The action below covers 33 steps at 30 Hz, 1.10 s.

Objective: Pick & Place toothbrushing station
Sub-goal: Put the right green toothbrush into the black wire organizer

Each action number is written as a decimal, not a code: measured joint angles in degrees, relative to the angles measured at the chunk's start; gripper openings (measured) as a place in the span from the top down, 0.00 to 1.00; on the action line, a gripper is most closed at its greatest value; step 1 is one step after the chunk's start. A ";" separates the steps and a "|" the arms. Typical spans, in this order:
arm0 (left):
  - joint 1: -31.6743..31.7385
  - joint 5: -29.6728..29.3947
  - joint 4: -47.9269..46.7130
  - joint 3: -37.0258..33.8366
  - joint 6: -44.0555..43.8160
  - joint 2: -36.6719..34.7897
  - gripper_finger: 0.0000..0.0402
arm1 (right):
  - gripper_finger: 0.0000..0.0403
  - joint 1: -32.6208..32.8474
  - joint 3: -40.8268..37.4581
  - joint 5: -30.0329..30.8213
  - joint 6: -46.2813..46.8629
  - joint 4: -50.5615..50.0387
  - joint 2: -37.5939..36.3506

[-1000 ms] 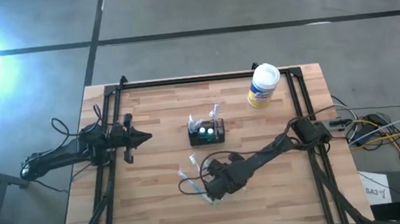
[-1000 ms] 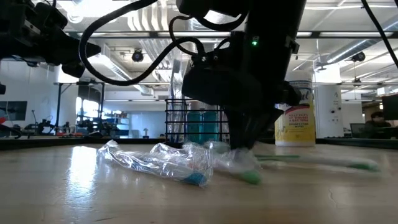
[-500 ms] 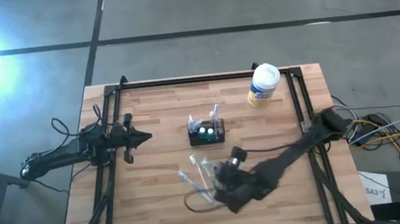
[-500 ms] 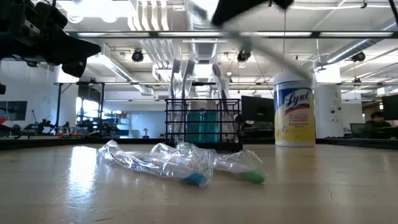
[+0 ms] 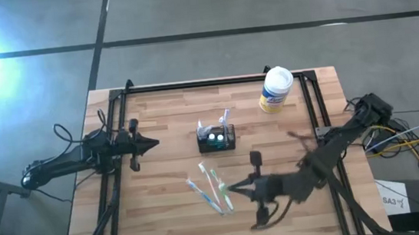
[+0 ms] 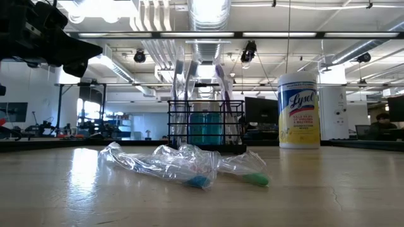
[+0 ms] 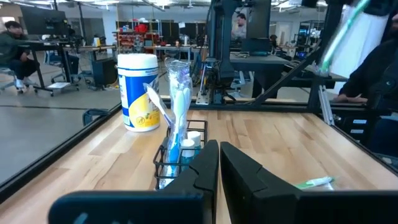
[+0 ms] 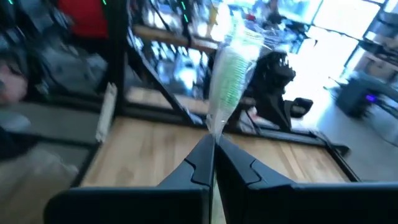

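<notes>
The right arm stretches in from the right edge of the high view toward lower centre, motion-blurred, and its right end effector (image 8: 212,152) is clamped together on a green-bristled toothbrush in a clear plastic wrapper (image 8: 231,68), lifted clear of the wooden bench (image 5: 172,213). The left arm lies level at the left edge, its left end effector (image 5: 153,144) pressed together on nothing and pointing across the bench at the toothbrushing station. That small black wire-mesh caddy (image 5: 217,139) stands upright at the centre of the high view, wrapped brushes poking up from it. Below it in that view, more wrapped toothbrushes (image 5: 210,189) lie loose on the wood. At upper right stands a white-and-yellow cylindrical tub with a white lid (image 5: 276,89); the low view reads "Lysol" on its label (image 6: 298,100).
</notes>
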 joint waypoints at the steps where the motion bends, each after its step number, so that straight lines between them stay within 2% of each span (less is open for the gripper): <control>1: -0.02 -0.02 0.00 0.00 0.06 0.00 0.95 | 0.98 -0.45 -2.27 -1.61 -0.28 2.54 -1.81; 5: 0.02 -0.11 0.07 0.00 0.10 -0.02 0.95 | 0.98 -2.02 -13.55 -6.51 -2.58 14.32 -8.88; 10: 0.02 -0.13 -0.07 0.00 -2.37 0.02 0.95 | 0.98 -3.00 -26.69 -7.32 -2.12 23.64 -17.66; 15: 0.02 -0.13 -0.09 0.00 -2.54 0.02 0.95 | 0.98 -3.05 -35.61 -6.75 -1.05 27.69 -23.58; 22: -0.04 -0.11 -0.09 0.00 -2.59 0.04 0.95 | 0.98 -2.87 -43.47 -7.11 -4.60 30.72 -30.11; 33: -0.02 -0.11 -0.11 0.00 -2.63 0.04 0.95 | 0.98 -2.89 -56.17 -11.65 -5.50 31.37 -46.17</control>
